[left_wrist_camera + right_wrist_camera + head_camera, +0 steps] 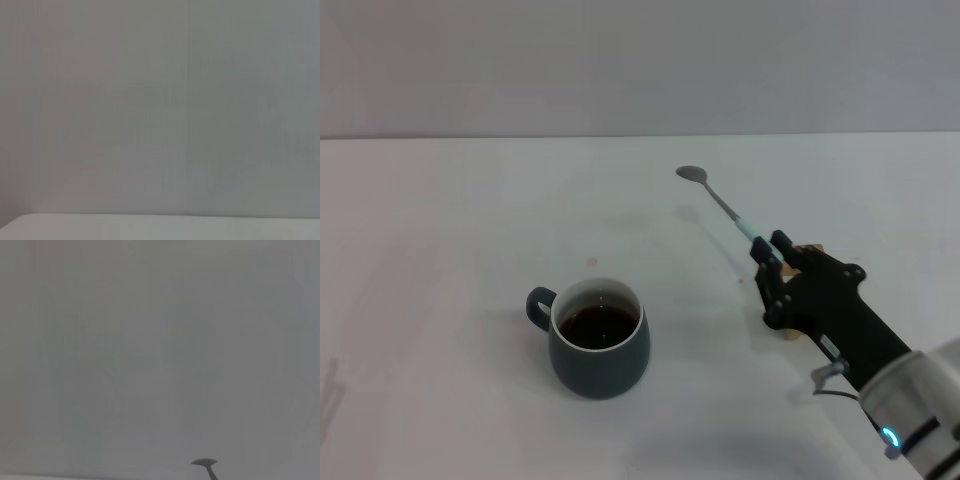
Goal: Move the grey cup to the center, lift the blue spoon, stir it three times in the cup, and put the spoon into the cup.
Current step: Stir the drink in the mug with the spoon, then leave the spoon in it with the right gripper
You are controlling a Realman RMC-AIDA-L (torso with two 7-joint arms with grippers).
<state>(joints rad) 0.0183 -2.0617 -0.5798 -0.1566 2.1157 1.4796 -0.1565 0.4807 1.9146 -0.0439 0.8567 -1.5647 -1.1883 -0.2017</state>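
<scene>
While the grey cup (599,338) sits mid-worktop (440,220), the right gripper (767,262), at its 3 o'clock, has fingers clamped on the blue spoon (720,203); bowl toward 11 o'clock.

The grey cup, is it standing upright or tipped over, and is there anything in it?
Upright. The grey cup sits on its base on the table, rim up, holding dark brown liquid.

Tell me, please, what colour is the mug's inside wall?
White, above dark brown liquid, inside the rounded slate-grey ceramic mug; head view.
</scene>
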